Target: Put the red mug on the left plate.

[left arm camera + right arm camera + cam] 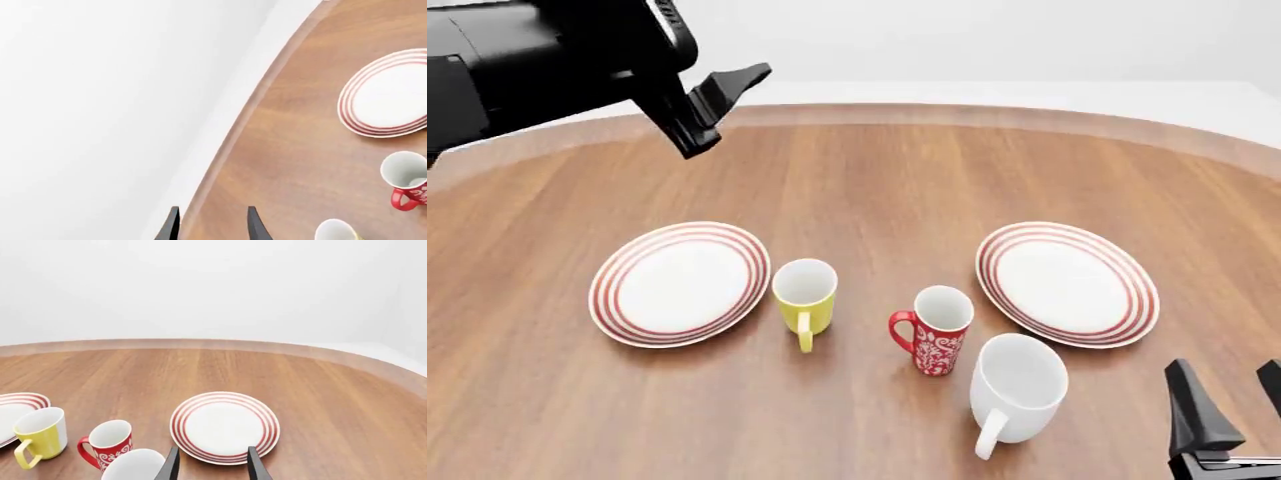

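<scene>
Red mug (934, 343) is standing upright between yellow mug (805, 297) and white mug (1016, 389), the left plate (679, 282) lying just left of the yellow one. Left gripper (710, 112) is hanging well off, jaws parted and empty; right gripper (1232, 411) likewise. Judged best: descending over the rim, avoiding both neighbours. Three mugs, two plates

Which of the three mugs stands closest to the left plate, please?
The yellow mug: it stands right beside the left plate, unlike the red mug and white mug.
</scene>
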You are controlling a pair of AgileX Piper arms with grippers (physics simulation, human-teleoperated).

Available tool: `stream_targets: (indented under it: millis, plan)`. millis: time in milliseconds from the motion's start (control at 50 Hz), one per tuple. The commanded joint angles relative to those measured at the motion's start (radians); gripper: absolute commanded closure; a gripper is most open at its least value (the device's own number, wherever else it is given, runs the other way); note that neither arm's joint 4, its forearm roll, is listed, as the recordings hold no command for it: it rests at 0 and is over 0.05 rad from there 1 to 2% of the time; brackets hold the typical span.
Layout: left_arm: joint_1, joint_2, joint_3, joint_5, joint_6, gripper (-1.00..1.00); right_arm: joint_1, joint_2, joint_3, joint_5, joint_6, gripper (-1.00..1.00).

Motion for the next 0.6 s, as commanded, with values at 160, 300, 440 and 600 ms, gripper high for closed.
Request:
stream_targets:
  millis: [160, 300, 440, 600]
  plan:
    - [-0.055, 0.105, -0.031, 0.063, -0.031, -1.0, 0.001, 0.002, 0.003, -0.004, -0.001, -1.0]
    - [-0.091, 0.108, -0.01, 0.084, -0.057, -1.0, 0.002, 0.002, 0.003, -0.004, -0.001, -1.0]
    - [-0.106, 0.101, 0.003, 0.088, -0.084, -1.0, 0.002, 0.002, 0.003, -0.005, 0.0, -1.0]
    - [-0.109, 0.112, 0.0, 0.096, -0.114, -1.0, 0.002, 0.002, 0.003, -0.004, -0.001, -1.0]
